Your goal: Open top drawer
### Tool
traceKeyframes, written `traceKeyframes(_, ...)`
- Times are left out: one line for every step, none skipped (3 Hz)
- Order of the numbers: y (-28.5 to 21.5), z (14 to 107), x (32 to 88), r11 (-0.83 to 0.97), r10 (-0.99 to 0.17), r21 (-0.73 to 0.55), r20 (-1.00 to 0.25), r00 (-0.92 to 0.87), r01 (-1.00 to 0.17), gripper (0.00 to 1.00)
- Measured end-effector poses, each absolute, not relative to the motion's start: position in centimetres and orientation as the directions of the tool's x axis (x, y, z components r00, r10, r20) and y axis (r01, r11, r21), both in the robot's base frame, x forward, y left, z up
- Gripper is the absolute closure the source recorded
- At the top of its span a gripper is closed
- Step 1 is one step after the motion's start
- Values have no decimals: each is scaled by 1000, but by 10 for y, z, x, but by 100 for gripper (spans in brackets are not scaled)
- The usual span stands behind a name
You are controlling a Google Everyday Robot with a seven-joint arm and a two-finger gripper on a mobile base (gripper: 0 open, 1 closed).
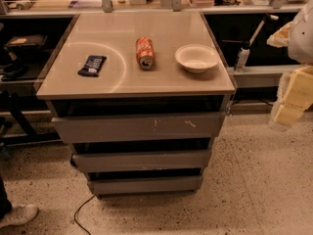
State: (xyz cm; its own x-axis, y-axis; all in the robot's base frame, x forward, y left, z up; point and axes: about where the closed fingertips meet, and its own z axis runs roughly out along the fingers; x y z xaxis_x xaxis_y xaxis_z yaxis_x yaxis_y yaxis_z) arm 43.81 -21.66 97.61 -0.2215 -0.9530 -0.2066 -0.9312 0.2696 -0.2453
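At the right edge the pincer point(286, 114) hangs as pale yellow blocks, partly cut off by the frame. It is higher than the top drawer point(122, 127) and well apart from it, off the right side of the desk point(98, 84). It is released. The top drawer sits just under the desk top, its grey front facing the camera with small white scuffs right of centre. A dark gap runs above that front, and the inside is hidden in shadow. Two narrower drawers point(142, 160) stack beneath it, each under a similar dark gap. On the desk a white bowl point(197, 58) stands upright at the right, its inside showing only plain white. A red can point(145, 53) lies on its side just left of it, and a dark packet point(92, 65) lies flat farther left. A white shoe point(17, 214) is cut off at the lower left corner, near a thin cable point(80, 212) on the floor.
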Motion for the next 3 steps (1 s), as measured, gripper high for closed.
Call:
traceKeyframes(-214,974,438,266,-954,-250,-206,-217,-931,0)
traceKeyframes(-195,942,439,244,-960,-229,-193,-202,-942,0)
traceKeyframes(-171,897,445,195,-973,-182,-162,-166,-964,0)
